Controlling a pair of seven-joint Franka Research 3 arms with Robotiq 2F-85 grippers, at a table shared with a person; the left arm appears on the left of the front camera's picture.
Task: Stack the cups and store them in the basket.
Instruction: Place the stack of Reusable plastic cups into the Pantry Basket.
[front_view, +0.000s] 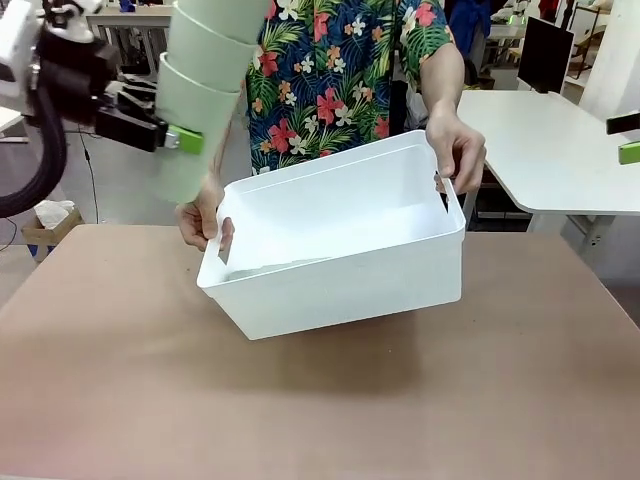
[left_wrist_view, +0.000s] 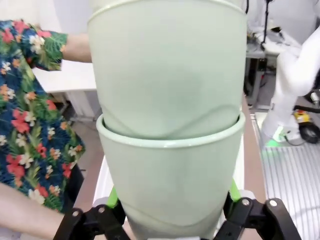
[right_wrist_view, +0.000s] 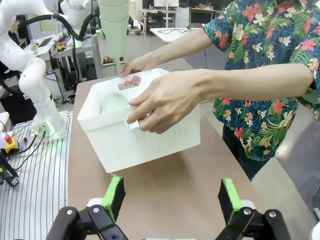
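The left claw (front_view: 185, 140) is gripping the tilted stack of cups (front_view: 205, 90) above and left of the basket (front_view: 340, 290), which the person's hands (front_view: 455, 145) are tipping toward it.

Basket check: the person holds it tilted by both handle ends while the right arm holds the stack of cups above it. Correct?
No: the left gripper grips the stack of cups, as the front view shows. The person does hold the basket tilted by both ends.
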